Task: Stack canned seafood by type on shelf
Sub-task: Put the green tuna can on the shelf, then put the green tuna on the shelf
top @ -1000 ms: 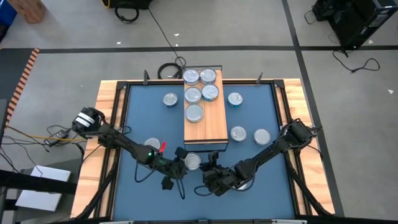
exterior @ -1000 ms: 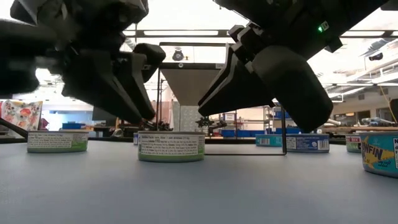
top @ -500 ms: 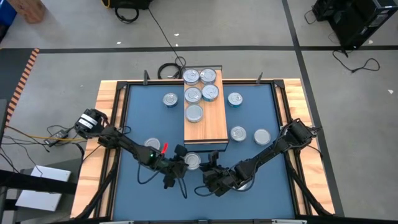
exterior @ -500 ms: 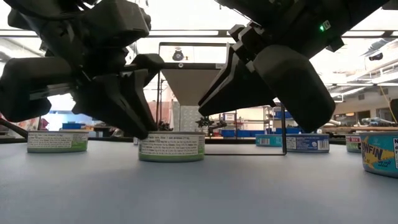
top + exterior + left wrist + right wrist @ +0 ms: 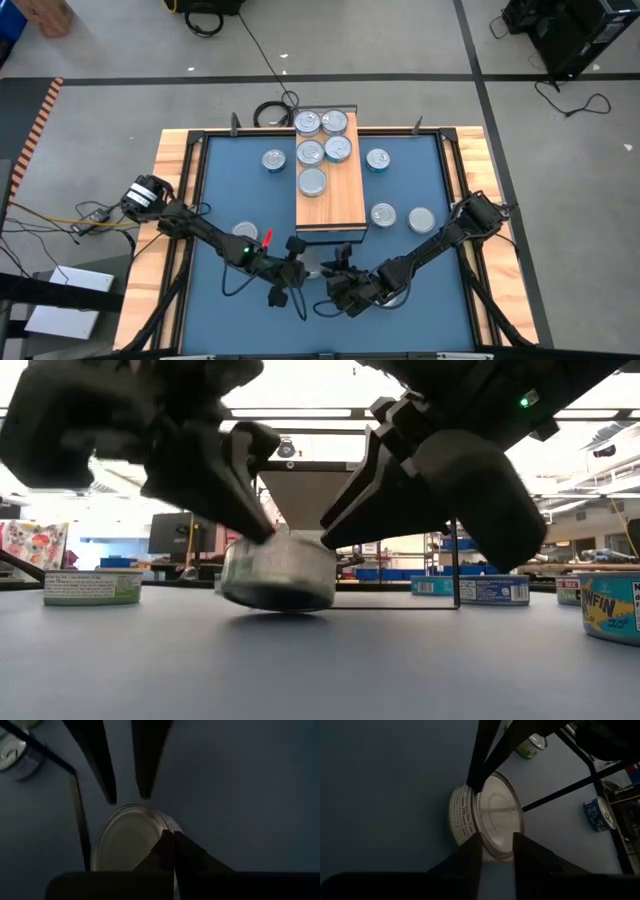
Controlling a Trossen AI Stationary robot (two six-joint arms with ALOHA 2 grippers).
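Note:
A flat round can (image 5: 278, 570) with a silver lid sits tipped on the blue mat, just in front of the shelf's near end. My left gripper (image 5: 297, 262) is shut and is at the can's left rim. My right gripper (image 5: 496, 836) is open, and its two fingers straddle the can's right rim (image 5: 495, 854). The shelf (image 5: 335, 205) is a wood-topped block with several cans (image 5: 322, 140) resting on its far end. My left gripper presses its shut fingertips (image 5: 172, 847) on the lid's edge at the can's left rim (image 5: 166, 827). It comes slanting down from the table's left. The can is tilted under it, one side raised off the mat. My right gripper's fingers (image 5: 345, 525) reach the can's right rim from the table's right, slanting down. I cannot tell whether they touch it.
Loose cans lie on the mat: one just behind my left arm (image 5: 245, 232), two right of the shelf's near end (image 5: 382, 214) (image 5: 421, 219), and one on each side of its far end (image 5: 273, 160) (image 5: 377, 160). The shelf's near end is bare.
My left gripper has moved toward the table's right, onto the can's left rim. The can lay flat on the mat and is now tipped up on one side between the two grippers.

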